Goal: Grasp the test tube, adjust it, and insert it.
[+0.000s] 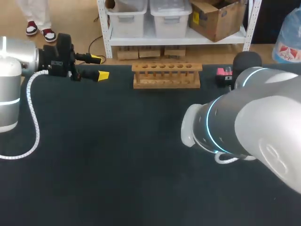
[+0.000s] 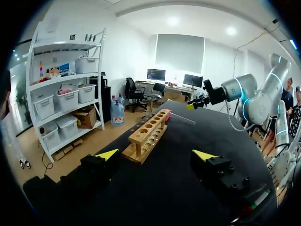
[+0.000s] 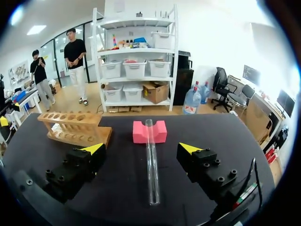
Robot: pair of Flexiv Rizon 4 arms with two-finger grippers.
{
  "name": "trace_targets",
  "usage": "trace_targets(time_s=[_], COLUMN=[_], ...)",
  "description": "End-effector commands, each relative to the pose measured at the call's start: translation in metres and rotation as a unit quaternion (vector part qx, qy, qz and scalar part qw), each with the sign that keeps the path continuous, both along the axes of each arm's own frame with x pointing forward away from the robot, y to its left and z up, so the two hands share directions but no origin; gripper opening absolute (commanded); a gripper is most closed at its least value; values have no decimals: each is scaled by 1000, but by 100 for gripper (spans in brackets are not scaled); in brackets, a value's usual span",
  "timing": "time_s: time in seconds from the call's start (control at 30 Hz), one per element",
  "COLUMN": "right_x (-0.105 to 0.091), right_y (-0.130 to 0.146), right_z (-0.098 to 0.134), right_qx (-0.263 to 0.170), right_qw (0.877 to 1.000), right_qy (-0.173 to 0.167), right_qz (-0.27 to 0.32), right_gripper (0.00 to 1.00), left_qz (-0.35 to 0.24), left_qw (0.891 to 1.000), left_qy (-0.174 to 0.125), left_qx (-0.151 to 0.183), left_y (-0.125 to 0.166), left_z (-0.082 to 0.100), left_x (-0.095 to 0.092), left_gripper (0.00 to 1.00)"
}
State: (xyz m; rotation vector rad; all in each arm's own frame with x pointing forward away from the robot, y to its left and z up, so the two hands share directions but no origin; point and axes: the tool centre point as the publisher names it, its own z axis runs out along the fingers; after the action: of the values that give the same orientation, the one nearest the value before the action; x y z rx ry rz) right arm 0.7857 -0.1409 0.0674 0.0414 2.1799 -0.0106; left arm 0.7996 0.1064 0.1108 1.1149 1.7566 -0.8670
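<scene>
Your right gripper (image 3: 142, 149) has spread fingers, test tube (image 3: 151, 165) between them.
Grasp step: you must lower and pinch it. Left gripper (image 2: 155, 155) is spread too.

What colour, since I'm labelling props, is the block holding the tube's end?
The block is pink, clearest in the right wrist view; the tube rests in its notch.

From overhead, your right arm (image 1: 254, 122) fills the table from 2 to 5 o'clock and hides most of the right gripper (image 3: 141, 149) and the test tube (image 3: 151, 160). Only a sliver of the pink block (image 1: 222, 72) shows at the arm's 11 o'clock. In the left wrist view the test tube is a faint line at the left gripper's (image 2: 157, 154) 12 o'clock, past the rack (image 2: 149, 133), too thin for you to judge how it lies.
</scene>
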Motion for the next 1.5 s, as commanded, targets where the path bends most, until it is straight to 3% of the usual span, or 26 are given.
trace_targets(time_s=[0.03, 0.47, 1.03, 1.5], right_x=[-1, 9, 22, 29], right_y=[-12, -25, -23, -22], right_z=[-3, -30, -62, -78], right_qx=[40, 63, 78, 94], right_qw=[998, 994, 982, 978], right_qy=[12, 33, 70, 88], right_qz=[52, 81, 157, 164], right_gripper=[100, 100, 100, 98], left_qz=[1, 1, 1, 1], left_qw=[1000, 1000, 1000, 1000], left_qy=[-3, -3, -3, -3], left_qx=[-2, -2, -2, -2], left_y=[0, 0, 0, 0], left_z=[-1, -1, -1, -1], left_x=[-2, -2, -2, -2], left_gripper=[100, 100, 100, 100])
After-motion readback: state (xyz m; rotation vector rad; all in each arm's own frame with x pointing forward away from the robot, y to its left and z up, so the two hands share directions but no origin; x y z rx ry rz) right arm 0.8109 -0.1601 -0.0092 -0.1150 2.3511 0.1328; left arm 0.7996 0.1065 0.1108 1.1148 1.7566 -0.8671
